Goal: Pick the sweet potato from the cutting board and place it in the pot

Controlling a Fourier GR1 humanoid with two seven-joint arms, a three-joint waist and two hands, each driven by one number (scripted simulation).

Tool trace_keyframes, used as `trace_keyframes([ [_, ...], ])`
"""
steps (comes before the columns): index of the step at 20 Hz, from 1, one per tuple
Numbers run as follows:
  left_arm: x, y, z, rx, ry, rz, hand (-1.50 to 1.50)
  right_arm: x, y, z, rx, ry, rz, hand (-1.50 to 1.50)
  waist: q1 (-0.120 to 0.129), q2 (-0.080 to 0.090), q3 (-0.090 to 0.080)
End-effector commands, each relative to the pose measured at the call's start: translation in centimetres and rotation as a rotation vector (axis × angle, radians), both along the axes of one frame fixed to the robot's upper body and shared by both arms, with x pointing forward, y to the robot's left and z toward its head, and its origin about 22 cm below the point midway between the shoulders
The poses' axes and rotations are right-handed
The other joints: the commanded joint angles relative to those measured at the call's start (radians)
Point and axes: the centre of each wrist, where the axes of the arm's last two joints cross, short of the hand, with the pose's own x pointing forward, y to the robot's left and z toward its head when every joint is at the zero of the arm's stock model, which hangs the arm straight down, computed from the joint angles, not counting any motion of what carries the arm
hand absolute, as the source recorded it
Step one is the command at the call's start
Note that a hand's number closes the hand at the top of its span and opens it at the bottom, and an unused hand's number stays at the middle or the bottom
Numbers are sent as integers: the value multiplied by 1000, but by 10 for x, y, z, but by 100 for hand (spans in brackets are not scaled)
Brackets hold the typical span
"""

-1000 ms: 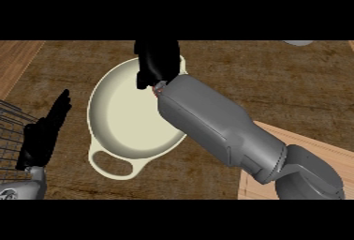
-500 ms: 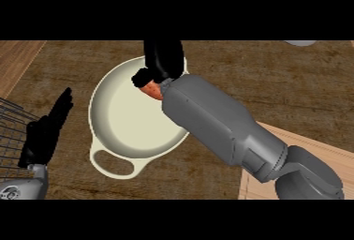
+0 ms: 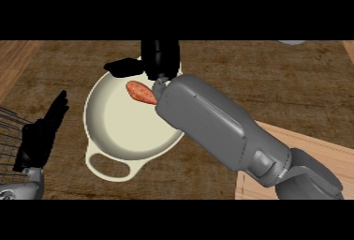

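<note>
Sweet potato (image 3: 141,93) status first: it shows orange against the cream inside of the pot (image 3: 124,126), in the pot's upper part at centre frame, just below my right hand (image 3: 160,58); whether it rests on the pot floor I cannot tell. Nearest, at the lower right of the frame, a corner of the cutting board (image 3: 307,154) sits under my grey right forearm. At the lower left edge my left hand (image 3: 43,133) stands with fingers straight and apart, holding nothing, beside a wire rack (image 3: 8,140). The pot lies on the brown counter (image 3: 276,89), loop handle toward the lower edge. Farthest, my right hand hangs over the pot's upper rim, fingers spread apart, clasping nothing.
</note>
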Motion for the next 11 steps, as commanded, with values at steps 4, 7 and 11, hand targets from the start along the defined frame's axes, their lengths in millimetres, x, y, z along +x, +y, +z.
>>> trace_keyframes([
  [4,-4,11,0,0,-8,51,0,-6,-13,-12,169,71,118,-150,-53,-11,1],
  [7,-20,16,-13,-16,19,84,0,-14,-16,-24,178,73,151,-150,-68,-17,0],
  [11,-24,10,-6,-5,28,105,0,-14,-56,-41,204,49,144,-150,-88,-22,1],
])
